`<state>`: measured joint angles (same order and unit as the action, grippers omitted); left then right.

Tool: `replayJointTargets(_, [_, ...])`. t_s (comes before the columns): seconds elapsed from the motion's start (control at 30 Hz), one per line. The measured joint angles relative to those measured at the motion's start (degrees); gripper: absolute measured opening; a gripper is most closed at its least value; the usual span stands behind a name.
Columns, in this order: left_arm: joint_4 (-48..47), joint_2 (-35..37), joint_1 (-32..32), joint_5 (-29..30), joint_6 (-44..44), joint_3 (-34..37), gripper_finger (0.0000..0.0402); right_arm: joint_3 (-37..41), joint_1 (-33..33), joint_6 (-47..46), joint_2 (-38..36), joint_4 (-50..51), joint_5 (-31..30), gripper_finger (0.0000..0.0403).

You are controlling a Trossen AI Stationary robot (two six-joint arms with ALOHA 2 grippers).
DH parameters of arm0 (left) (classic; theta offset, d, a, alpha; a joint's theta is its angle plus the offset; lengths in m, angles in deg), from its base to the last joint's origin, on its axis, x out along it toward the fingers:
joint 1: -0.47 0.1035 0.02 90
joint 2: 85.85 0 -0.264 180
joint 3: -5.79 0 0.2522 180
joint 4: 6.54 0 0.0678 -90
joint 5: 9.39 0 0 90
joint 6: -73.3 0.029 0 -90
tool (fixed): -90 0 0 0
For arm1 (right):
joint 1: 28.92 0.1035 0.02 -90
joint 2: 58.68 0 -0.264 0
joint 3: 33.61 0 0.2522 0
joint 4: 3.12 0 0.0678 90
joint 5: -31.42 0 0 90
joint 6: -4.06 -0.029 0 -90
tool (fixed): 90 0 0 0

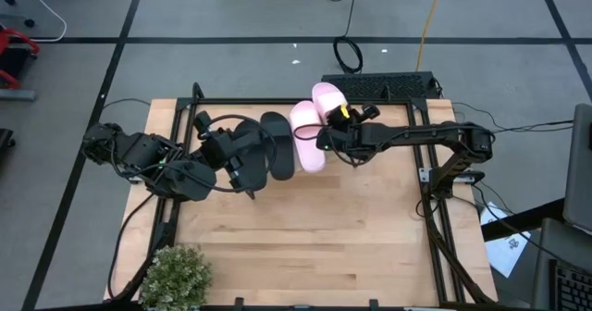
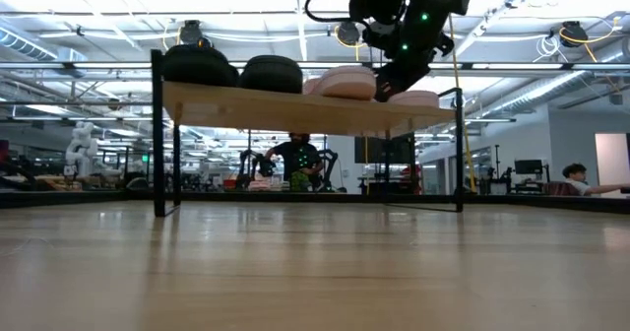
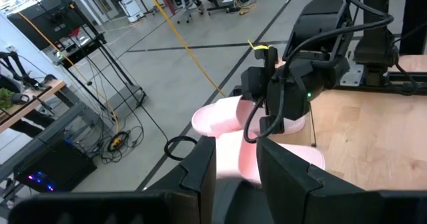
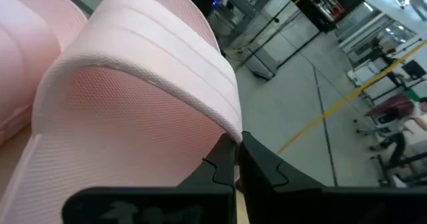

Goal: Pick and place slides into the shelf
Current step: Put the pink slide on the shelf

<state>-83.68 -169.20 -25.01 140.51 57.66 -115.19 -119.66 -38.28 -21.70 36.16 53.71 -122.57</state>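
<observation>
The bench carried the shelf at its far end; seen from table height, the shelf's plank top stood on thin black legs with all four slides on it.

The left arm reached in from the bench's left side over the two black slides. The right arm stretched from the right side across to the pink pair.

From above, the slides lay in a row along the shelf: first black slide mostly under the left arm, second black slide beside it, then the near pink slide touching it, and the far pink slide angled off toward the shelf's back edge. From table height the black pair showed as two dark humps at the plank's left, the pink ones to their right.

The left gripper sat at the first black slide, fingers parted; whether they held the strap could not be told.

The right gripper had its fingers closed on the edge of a pink slide's strap.

A potted plant stood at the bench's near left corner.
</observation>
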Motion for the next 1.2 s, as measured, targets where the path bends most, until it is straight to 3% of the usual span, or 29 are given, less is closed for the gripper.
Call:
replayJointTargets(0.43, [0.00, 0.00, 0.00, 0.01, 0.00, 0.00, 0.0113, -4.66, 0.73, 5.00, -0.54, 4.03, 2.00, 0.0000])
replayJointTargets(0.77, [0.06, 0.00, 0.00, 0.07, 0.07, 0.00, 0.0113, -5.18, -1.13, 1.59, -0.81, 12.97, 5.15, 0.0000])
replayJointTargets(1.2, [0.11, 0.00, 0.00, 0.15, 0.50, 0.00, 0.0113, -5.61, -0.75, 5.04, -0.76, 11.27, 7.25, 0.0000])
